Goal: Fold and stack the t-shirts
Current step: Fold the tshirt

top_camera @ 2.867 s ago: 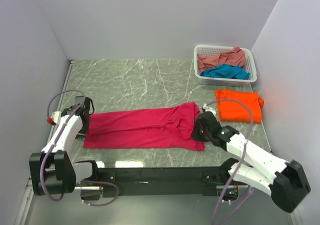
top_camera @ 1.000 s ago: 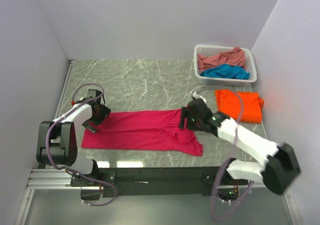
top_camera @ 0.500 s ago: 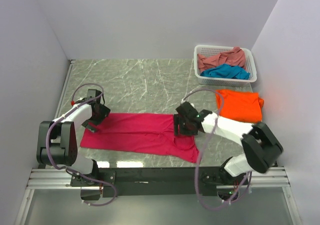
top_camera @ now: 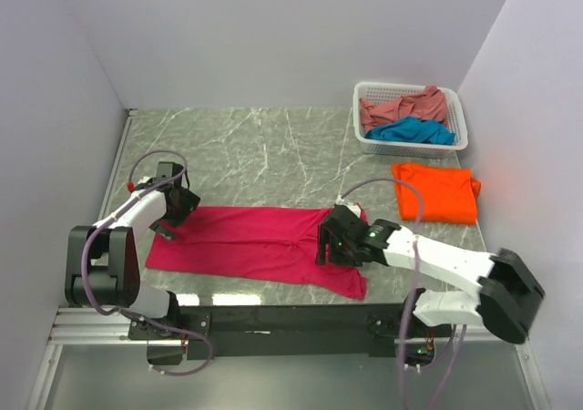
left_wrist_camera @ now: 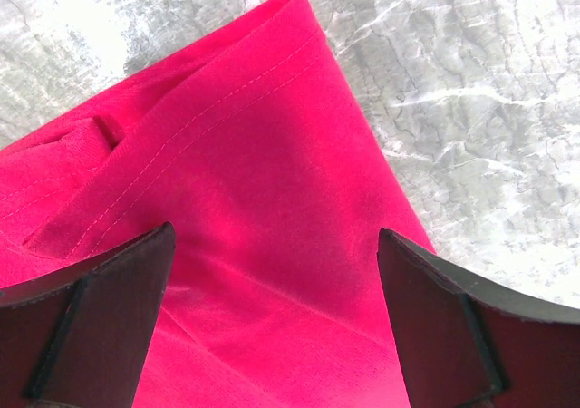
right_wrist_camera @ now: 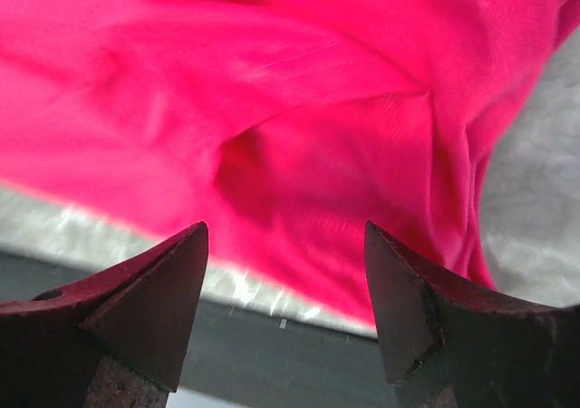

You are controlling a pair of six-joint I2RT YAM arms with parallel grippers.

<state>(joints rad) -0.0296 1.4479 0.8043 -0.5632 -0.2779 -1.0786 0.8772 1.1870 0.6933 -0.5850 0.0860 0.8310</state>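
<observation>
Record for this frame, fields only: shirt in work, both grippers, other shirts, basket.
shirt in work: magenta t-shirt, folded into a long strip between the arms
left gripper: open, above its left end
right gripper: open, above its right end, holding nothing
orange t-shirt: folded, lying in front of the basket
basket: white, far right; holds salmon t-shirt and teal t-shirt

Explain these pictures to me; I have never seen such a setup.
Two white robot arms stand at the near edge of a marble-patterned table. One picture looks down from above and behind; the other two come from a camera on each wrist, the dark wedges being gripper fingers. A magenta-pink t-shirt lies folded into a long strip, a folded bright orange t-shirt nearby, and a white lattice basket holds a salmon-pink shirt and a teal-blue shirt. The left gripper and right gripper hang open over the magenta shirt, holding nothing.
</observation>
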